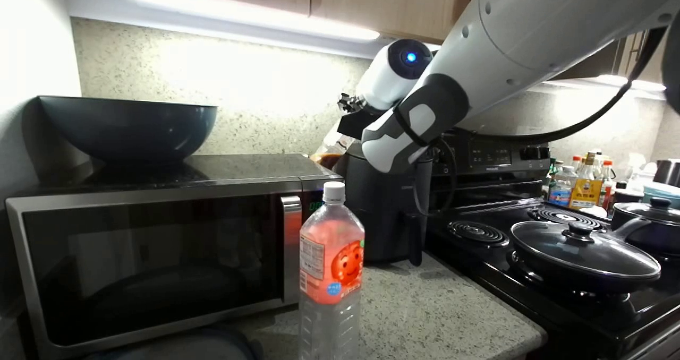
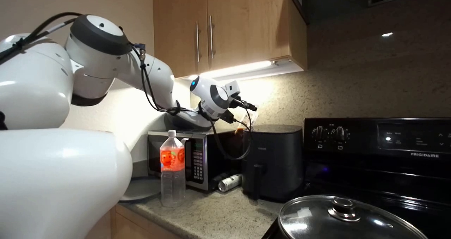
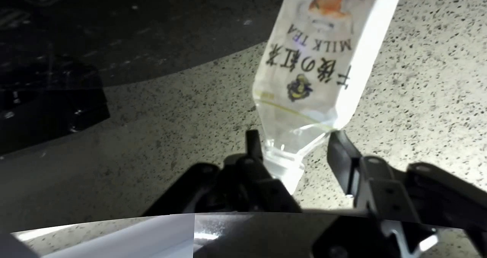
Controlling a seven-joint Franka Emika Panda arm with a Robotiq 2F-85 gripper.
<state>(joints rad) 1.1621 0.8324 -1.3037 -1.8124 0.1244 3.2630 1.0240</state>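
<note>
black two-finger gripper (image 3: 295,145) is gripping neck of clear plastic milk-tea bottle (image 3: 312,64); already grasped, held tilted.

"Are the fingers (image 3: 342,163) dark?"
"Black, and the links (image 3: 445,185) beside them carry round pins (image 3: 374,160)"
"And the arm (image 1: 520,41) behind the fingers?"
"White, rounded, with grey collars (image 1: 446,92), a blue light (image 1: 411,57), a black cable (image 1: 563,135)"
</note>
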